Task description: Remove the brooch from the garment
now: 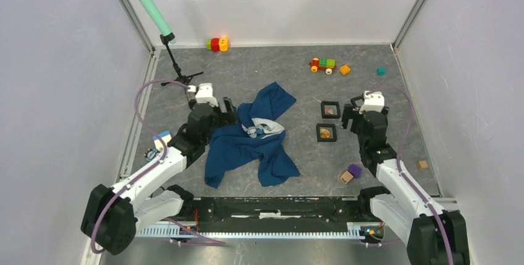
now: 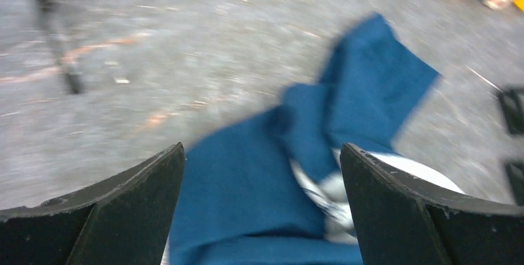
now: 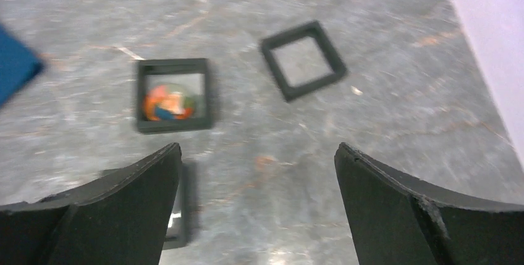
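Observation:
The garment, a dark blue T-shirt, lies crumpled mid-table with its white and black print bunched at the centre. I cannot make out the brooch; it is hidden in the folds or lost in blur. My left gripper hovers at the shirt's left edge, open, with blue cloth and print below its empty jaws. My right gripper is open and empty over bare table, right of the shirt.
Black square frames lie beside the right gripper; one holds something orange and blue, another looks empty. A toy train, blocks and a tripod with a mint tube stand around. Walls close three sides.

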`<state>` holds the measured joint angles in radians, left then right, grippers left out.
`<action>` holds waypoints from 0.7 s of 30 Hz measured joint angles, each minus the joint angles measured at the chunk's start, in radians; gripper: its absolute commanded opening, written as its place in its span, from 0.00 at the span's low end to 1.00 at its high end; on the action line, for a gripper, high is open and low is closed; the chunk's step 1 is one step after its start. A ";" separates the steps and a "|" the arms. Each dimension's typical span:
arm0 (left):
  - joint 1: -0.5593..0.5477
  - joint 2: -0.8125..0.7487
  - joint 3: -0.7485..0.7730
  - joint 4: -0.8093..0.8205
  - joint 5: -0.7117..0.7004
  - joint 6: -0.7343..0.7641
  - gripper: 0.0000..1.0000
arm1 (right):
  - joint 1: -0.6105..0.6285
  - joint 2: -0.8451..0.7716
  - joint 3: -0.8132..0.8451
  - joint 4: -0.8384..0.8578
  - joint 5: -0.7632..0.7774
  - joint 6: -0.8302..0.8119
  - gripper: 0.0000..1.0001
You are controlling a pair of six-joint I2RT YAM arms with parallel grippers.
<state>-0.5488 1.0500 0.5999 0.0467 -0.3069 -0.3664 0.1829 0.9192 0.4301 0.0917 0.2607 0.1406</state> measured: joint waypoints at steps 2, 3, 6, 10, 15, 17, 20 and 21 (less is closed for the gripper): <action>0.087 -0.037 -0.080 0.089 -0.044 0.038 1.00 | -0.025 -0.044 -0.098 0.093 0.060 -0.025 0.97; 0.118 -0.045 -0.111 0.117 -0.061 0.053 1.00 | -0.038 -0.056 -0.141 0.135 0.083 -0.043 0.97; 0.198 -0.049 -0.215 0.229 -0.111 0.134 1.00 | -0.065 -0.063 -0.231 0.245 0.133 -0.099 0.95; 0.216 0.016 -0.300 0.412 -0.137 0.238 1.00 | -0.105 -0.049 -0.339 0.447 0.130 -0.157 0.98; 0.317 0.191 -0.338 0.624 -0.111 0.290 0.93 | -0.189 0.085 -0.420 0.824 0.000 -0.191 0.98; 0.356 0.237 -0.348 0.691 -0.084 0.314 0.94 | -0.207 0.172 -0.420 0.987 -0.049 -0.192 0.98; 0.393 0.341 -0.378 0.880 -0.039 0.330 1.00 | -0.216 0.251 -0.421 1.092 -0.097 -0.201 0.98; 0.404 0.391 -0.391 0.948 -0.020 0.337 1.00 | -0.216 0.283 -0.421 1.142 -0.101 -0.202 0.98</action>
<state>-0.1444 1.4406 0.2092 0.9947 -0.3267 -0.0296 -0.0334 1.2026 0.0093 1.2335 0.1600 -0.0616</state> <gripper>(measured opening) 0.971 0.979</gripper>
